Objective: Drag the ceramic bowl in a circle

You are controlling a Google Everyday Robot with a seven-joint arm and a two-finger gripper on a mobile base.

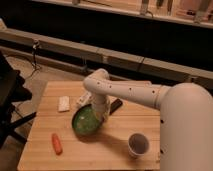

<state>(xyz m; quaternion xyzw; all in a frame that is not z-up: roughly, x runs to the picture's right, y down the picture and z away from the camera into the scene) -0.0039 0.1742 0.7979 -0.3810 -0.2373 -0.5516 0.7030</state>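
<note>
A green ceramic bowl (85, 120) sits on the wooden table (110, 150), left of its middle. My white arm reaches in from the right and bends down over the bowl. My gripper (100, 118) is at the bowl's right rim, touching it or gripping it there. The arm's wrist hides the part of the rim under it.
An orange carrot (57, 143) lies at the front left. A white packet (64, 103) lies at the back left. A white cup (138, 144) stands at the front right. A dark flat object (116, 105) lies behind the bowl. A black chair (10, 100) stands left of the table.
</note>
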